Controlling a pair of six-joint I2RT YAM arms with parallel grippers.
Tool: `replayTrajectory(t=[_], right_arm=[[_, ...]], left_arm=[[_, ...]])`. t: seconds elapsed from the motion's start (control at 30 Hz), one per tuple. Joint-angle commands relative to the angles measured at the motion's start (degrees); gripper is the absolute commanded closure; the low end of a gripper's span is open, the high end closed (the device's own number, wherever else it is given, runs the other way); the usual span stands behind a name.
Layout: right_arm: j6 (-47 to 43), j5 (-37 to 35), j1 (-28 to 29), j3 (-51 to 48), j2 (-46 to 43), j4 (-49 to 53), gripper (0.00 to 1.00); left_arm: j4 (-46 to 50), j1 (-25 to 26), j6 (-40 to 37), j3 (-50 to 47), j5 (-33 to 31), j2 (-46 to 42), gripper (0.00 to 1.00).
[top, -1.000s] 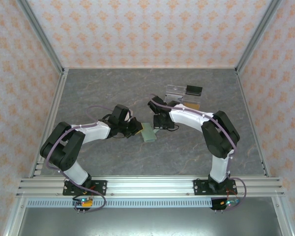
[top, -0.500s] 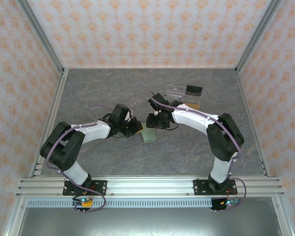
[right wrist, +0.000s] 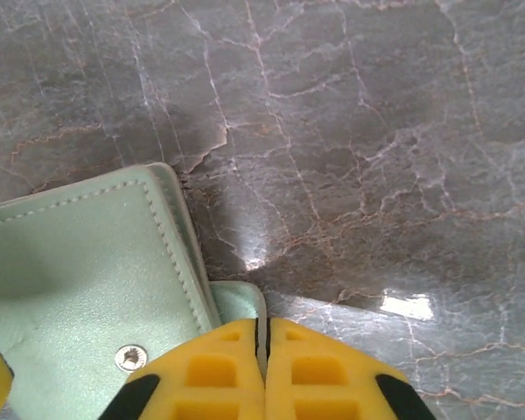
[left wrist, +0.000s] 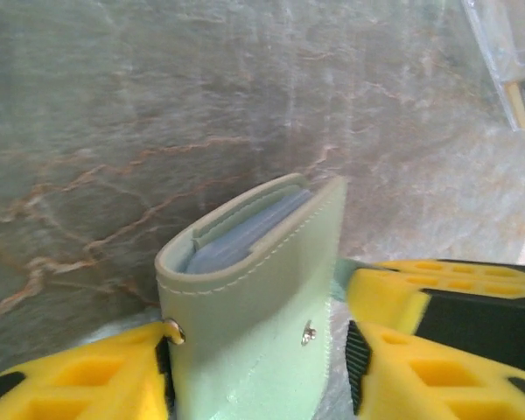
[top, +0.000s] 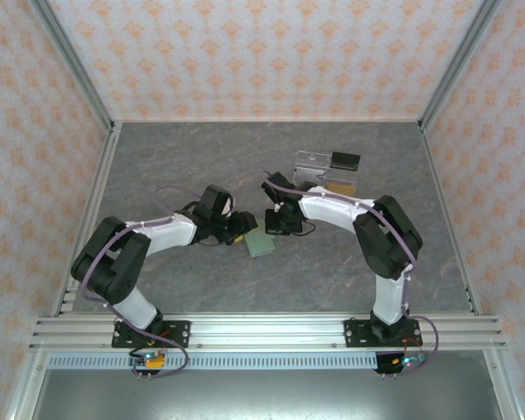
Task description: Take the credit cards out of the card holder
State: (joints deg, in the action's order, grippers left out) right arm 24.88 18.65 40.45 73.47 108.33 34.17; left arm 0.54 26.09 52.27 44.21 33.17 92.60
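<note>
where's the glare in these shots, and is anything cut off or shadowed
Right wrist: two bright glare patches on the marble table, and a soft shadow over the left of the card holder. Left wrist: no hot spots; the clear acrylic stand is cut off by the top right corner. Top external: even light, no glare.

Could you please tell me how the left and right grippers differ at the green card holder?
The left gripper stands open, one jaw either side of the small pale sage-green folding card holder; the right gripper is shut, its tips pressed together. The left straddles the holder's body; the right sits at a thin flap edge, and whether it pinches that is unclear. Both are yellow-tipped.
</note>
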Motion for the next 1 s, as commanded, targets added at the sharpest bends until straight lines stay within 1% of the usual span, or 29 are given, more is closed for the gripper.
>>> replayTrajectory(t=[0.0,0.13,0.23,0.43,0.57,0.67,0.73,0.87,0.97], right_arm=[[-0.31,-2.83,0.07,0.38,-3.3,0.44,0.98],[-1.52,-1.85,0.16,-0.17,-7.81,-1.24,0.99],[-2.21,0.04,0.93,0.38,-10.09,-2.22,1.0],[-2.82,1.81,4.73,4.2,-10.17,-2.44,0.99],[-2.4,2.94,6.16,6.22,-8.93,-3.35,1.0],[-2.29,3.31,6.4,6.33,-7.91,-3.85,1.0],[-2.19,1.73,6.4,6.33,-7.38,-3.31,1.0],[-1.19,-2.47,5.41,5.93,-7.12,-1.7,1.0],[0.58,-3.27,3.46,3.57,-8.06,-2.47,1.0]], left_arm=[[7.48,-1.22,-3.02,2.84,-5.14,-4.39,0.36],[13.48,-3.94,-6.04,3.86,-9.54,-7.68,0.24],[17.08,-6.22,-7.94,4.16,-12.77,-10.22,0.19],[20.48,-10.27,-9.34,2.8,-18.84,-16.65,0.06],[21.37,-10.87,-9.78,1.17,-23.31,-22.0,0.01],[21.83,-11.22,-10.04,0.54,-24.28,-24.73,0.0],[22.14,-11.31,-10.25,0.4,-24.14,-25.44,0.0],[20.45,-11.36,-10.42,0.1,-20.74,-24.95,0.0],[19.37,-11.33,-10.35,0.35,-18.41,-23.53,0.0]])
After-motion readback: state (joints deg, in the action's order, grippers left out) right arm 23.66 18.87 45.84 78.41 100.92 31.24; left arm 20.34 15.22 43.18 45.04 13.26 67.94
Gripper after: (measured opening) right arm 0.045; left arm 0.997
